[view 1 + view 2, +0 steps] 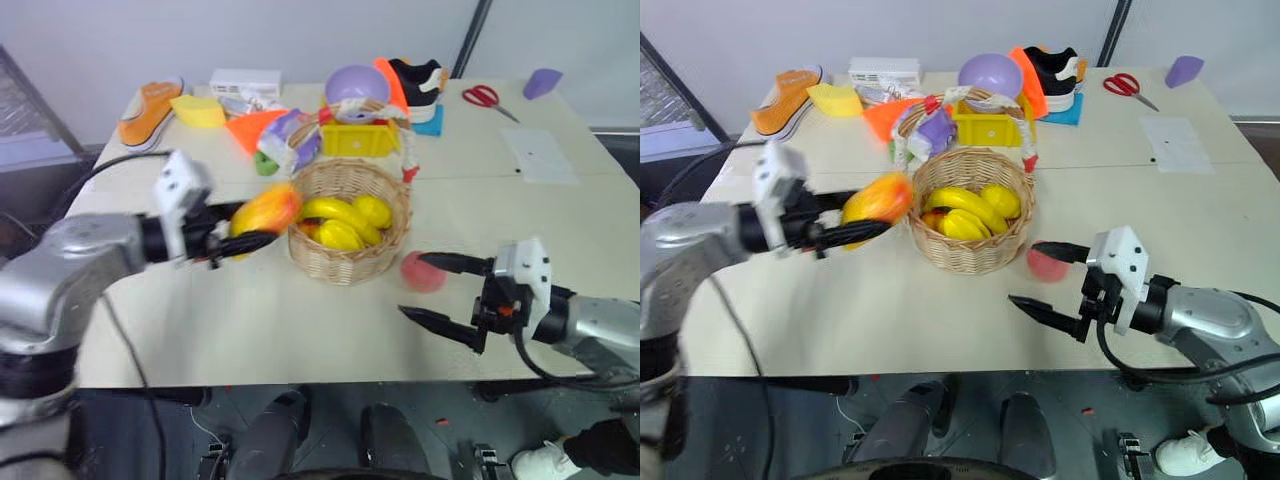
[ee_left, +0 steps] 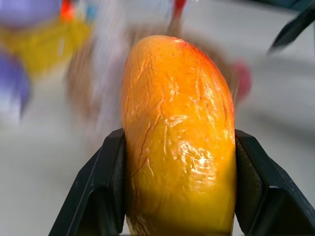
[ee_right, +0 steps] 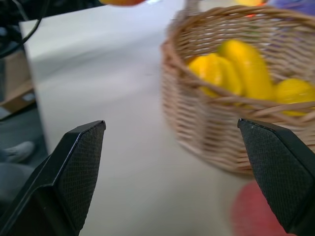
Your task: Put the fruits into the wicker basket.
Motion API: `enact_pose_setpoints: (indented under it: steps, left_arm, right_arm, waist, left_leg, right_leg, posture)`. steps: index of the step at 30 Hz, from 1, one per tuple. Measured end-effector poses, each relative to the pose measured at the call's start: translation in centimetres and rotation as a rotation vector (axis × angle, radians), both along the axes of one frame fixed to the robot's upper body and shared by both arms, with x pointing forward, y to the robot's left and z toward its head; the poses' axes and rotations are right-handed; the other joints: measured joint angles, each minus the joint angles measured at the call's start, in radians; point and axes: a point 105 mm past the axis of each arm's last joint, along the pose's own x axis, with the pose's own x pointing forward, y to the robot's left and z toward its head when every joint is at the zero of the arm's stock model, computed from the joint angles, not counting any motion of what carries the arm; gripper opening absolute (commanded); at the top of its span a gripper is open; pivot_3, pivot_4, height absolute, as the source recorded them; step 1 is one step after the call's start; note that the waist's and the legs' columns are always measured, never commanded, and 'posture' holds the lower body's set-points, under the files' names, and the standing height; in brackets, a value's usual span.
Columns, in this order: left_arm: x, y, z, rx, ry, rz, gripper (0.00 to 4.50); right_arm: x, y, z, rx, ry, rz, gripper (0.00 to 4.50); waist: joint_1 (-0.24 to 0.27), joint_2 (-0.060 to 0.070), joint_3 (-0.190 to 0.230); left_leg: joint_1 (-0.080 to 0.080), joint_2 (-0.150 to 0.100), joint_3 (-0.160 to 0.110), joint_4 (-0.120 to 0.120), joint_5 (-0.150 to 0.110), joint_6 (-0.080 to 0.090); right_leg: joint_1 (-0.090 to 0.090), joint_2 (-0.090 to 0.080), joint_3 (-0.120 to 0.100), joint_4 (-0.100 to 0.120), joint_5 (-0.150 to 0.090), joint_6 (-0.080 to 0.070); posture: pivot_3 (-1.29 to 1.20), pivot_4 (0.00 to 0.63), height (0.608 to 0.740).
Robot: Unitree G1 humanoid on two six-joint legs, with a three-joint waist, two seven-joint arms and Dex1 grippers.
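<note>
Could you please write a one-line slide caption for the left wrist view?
Left gripper shut on the mango, with the wicker basket blurred behind.

Mango (image 1: 265, 211) left of basket (image 1: 349, 255); peach (image 1: 423, 272) right

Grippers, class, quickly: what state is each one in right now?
Left gripper: shut on the mango.
Right gripper: open, holding nothing, near the peach.
</note>
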Motion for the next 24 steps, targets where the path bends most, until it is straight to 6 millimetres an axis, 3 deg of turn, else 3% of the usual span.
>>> enact_pose_setpoints:
  steps: [1, 3, 7, 8, 11, 15, 19, 24]
  left_arm:
    - [0.7, -2.1, 0.5, -0.024, -0.024, -0.003, 2.18]
    - [1.5, -4.5, 0.6, -0.034, -0.034, 0.003, 2.18]
    - [3.8, -6.4, -0.1, -0.028, -0.01, 0.098, 2.18]
    - [4.2, -6.5, -0.7, -0.016, 0.004, 0.115, 3.21]
    - [4.4, -7.3, -1.2, -0.029, 0.02, 0.111, 4.45]
    - [3.5, -7.5, -0.3, -0.06, -0.031, 0.035, 4.45]
    - [0.6, -6.4, -0.1, -0.118, -0.048, -0.125, 4.45]
    - [-2.9, -3.7, -2.6, -0.021, 0.036, -0.274, 4.45]
  right_arm:
    - [0.4, -0.2, 0.2, 0.006, -0.009, -0.013, 4.5]
    - [0.7, -0.3, 0.6, 0.005, -0.027, -0.026, 4.5]
    - [1.3, -0.1, 0.7, 0.006, -0.044, -0.054, 4.5]
    - [1.6, -0.1, 0.9, 0.011, -0.051, -0.07, 4.5]
    - [2.2, 0.0, 1.0, 0.021, -0.049, -0.116, 4.5]
    - [3.2, -0.4, 0.0, -0.008, -0.029, -0.187, 4.5]
    - [4.4, -1.9, -2.3, -0.046, 0.038, -0.287, 4.5]
    - [4.8, -2.8, -5.3, -0.071, 0.132, -0.334, 4.5]
  waist:
    - [0.005, -0.001, 0.0]
    - [0.004, -0.001, 0.0]
    - [-0.009, -0.001, 0.0]
    - [-0.014, -0.001, 0.0]
    - [-0.016, -0.001, 0.001]
    - [-0.015, -0.001, 0.001]
    - [-0.017, -0.001, 0.0]
    - [-0.02, 0.0, 0.0]
  left_leg:
    - [-0.001, 0.0, 0.0, 0.003, 0.0, 0.0]
    - [-0.003, 0.0, 0.002, 0.004, 0.0, 0.001]
    - [-0.007, 0.0, 0.002, 0.005, 0.001, 0.003]
    - [-0.007, 0.0, 0.002, 0.005, 0.001, 0.003]
    - [-0.007, 0.0, 0.002, 0.006, 0.001, 0.004]
    - [-0.007, 0.0, 0.002, 0.007, 0.001, 0.003]
    - [-0.007, 0.0, 0.002, 0.007, 0.001, 0.003]
    - [-0.007, 0.0, 0.002, 0.007, 0.001, 0.003]
  right_leg:
    - [0.0, 0.0, 0.0, 0.0, 0.001, 0.001]
    - [0.0, 0.001, 0.001, 0.0, 0.002, 0.004]
    - [-0.002, 0.001, 0.001, 0.002, 0.004, 0.007]
    - [-0.003, 0.001, 0.001, 0.003, 0.004, 0.008]
    - [-0.003, 0.001, 0.001, 0.003, 0.004, 0.008]
    - [-0.003, 0.002, 0.0, 0.003, 0.004, 0.008]
    - [-0.003, 0.002, 0.001, 0.003, 0.004, 0.008]
    - [-0.004, 0.002, 0.002, 0.004, 0.004, 0.007]
  posture:
    - [0.0, 0.15, 0.74]
    - [0.0, 0.15, 0.74]
    - [0.0, 0.15, 0.74]
    - [0.0, 0.15, 0.74]
    - [0.0, 0.15, 0.74]
    - [0.0, 0.15, 0.74]
    - [0.0, 0.15, 0.74]
    - [0.0, 0.15, 0.74]
